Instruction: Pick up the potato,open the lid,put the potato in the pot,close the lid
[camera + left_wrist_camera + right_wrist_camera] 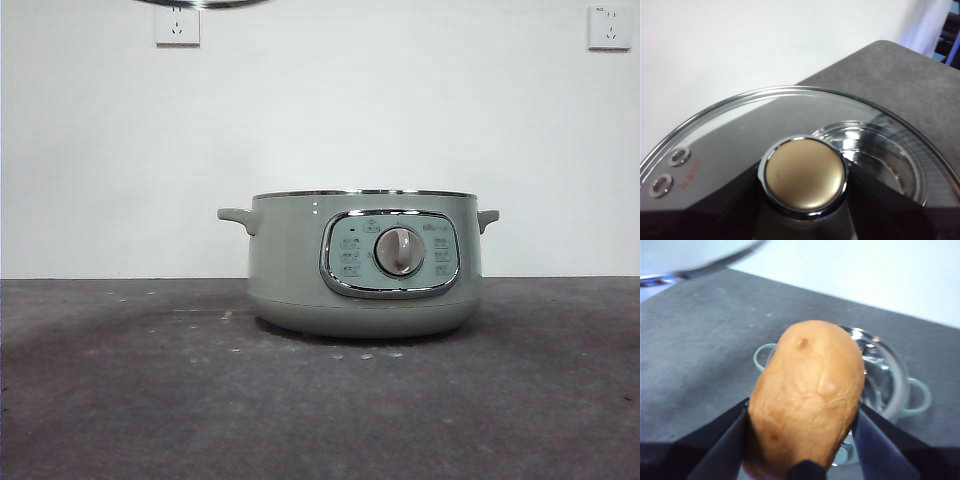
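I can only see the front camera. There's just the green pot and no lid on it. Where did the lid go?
Observer: The left gripper holds the lid by its knob, up in the air.
Operator: And the potato?
Observer: The right gripper has the potato squeezed between its jaws.
Operator: Is it near the pot?
Observer: Yes, the right wrist view shows the open pot below and behind the potato, with a shiny metal inside.
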Controlling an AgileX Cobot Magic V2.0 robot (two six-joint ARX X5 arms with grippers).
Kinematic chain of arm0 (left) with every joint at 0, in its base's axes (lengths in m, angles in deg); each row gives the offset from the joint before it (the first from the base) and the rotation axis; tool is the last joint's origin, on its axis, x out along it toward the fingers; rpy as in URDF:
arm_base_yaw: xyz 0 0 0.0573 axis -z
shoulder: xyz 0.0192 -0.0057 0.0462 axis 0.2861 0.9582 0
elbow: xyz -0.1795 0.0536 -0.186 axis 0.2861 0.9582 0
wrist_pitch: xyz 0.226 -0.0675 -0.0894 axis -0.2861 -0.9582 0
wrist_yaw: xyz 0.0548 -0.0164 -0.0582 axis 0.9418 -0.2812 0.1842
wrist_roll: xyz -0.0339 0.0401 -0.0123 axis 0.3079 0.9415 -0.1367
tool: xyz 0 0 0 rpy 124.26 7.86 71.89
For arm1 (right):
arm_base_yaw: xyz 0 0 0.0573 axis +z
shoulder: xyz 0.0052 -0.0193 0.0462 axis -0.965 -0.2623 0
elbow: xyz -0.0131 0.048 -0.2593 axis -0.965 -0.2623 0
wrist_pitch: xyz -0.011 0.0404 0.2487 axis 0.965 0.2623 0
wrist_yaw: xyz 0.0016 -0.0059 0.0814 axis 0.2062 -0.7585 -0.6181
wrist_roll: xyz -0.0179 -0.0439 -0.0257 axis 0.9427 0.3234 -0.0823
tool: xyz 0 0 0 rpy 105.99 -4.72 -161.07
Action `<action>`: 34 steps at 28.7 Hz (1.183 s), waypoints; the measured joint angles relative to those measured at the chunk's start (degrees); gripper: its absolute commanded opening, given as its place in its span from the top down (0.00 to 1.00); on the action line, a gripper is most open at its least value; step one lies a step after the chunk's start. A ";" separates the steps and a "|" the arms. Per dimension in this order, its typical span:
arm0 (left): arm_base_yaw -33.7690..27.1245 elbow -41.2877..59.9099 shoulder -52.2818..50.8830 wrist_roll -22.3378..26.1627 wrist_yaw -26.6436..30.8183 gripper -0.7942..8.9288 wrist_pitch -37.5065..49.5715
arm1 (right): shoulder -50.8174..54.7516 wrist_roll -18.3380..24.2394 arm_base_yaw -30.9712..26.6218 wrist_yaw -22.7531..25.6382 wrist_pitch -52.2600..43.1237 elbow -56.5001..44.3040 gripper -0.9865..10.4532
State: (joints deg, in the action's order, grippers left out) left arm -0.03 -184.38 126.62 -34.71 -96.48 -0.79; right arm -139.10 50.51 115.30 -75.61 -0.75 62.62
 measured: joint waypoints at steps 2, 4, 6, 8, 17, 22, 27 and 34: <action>-0.74 2.16 -2.97 0.44 0.20 0.92 0.46 | -4.02 0.46 -3.69 -4.68 0.00 1.73 0.92; -1.33 5.64 -6.80 0.63 0.22 0.92 0.98 | -8.70 1.07 -6.43 -8.35 0.31 4.35 0.92; -1.79 10.75 -11.67 0.59 0.13 0.92 2.32 | -14.03 1.92 -8.28 -11.17 0.59 8.02 0.92; -2.10 16.04 -16.28 0.35 0.02 0.92 3.78 | -19.02 2.78 -9.09 -12.63 1.20 12.17 0.92; -2.36 35.82 -33.42 -2.01 0.00 0.92 2.64 | -47.28 6.73 -10.56 -14.29 12.52 37.20 0.92; -2.36 37.13 -40.24 -3.26 1.01 0.92 1.44 | -59.98 8.00 -11.50 -12.66 15.41 44.74 0.92; -2.36 37.16 -40.70 -3.39 1.25 0.92 -0.07 | -64.43 9.35 -12.17 -10.01 16.57 45.03 0.92; -2.36 37.16 -40.70 -3.41 1.31 0.92 0.04 | -67.28 9.70 -12.90 -9.64 17.11 45.55 0.92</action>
State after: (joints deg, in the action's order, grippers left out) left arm -2.39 -147.23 85.93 -38.12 -95.17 -0.74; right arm -206.37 60.21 102.41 -85.24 16.36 108.17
